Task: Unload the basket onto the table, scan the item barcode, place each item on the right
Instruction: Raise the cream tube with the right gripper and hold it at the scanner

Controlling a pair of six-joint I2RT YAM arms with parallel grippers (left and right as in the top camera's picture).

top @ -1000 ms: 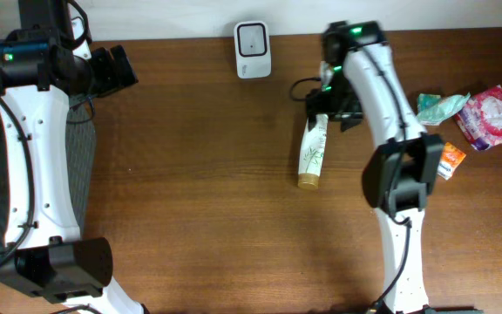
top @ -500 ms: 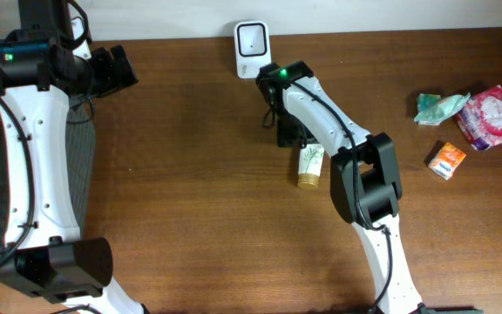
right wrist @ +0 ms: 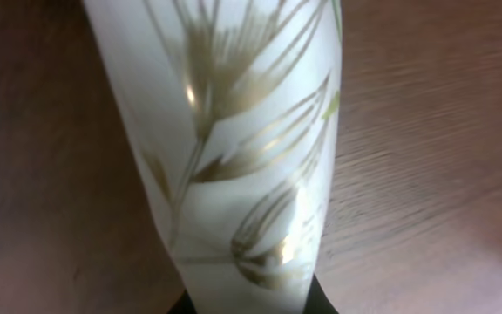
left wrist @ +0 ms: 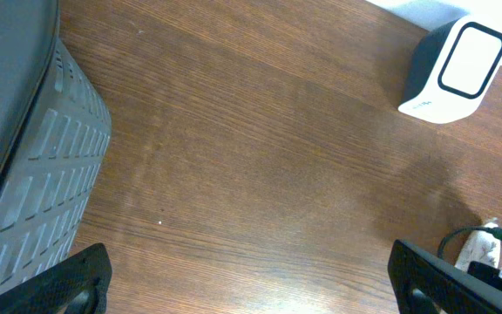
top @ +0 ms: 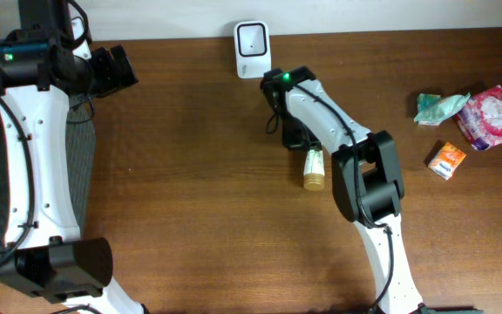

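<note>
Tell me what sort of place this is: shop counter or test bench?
Probably a mock checkout bench rather than a shop: a white barcode scanner at the wooden table's far edge, a leaf-printed tube in the right gripper, loose packets at the right, a grey basket at the left.

A dark brown wood-grain table (top: 190, 192) meets a plain white wall (top: 172, 17) along its far edge.

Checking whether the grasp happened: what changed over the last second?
The right gripper came down and closed on the tube, which moved slightly with it. The left gripper, open, the scanner and the packets stayed put.
</note>
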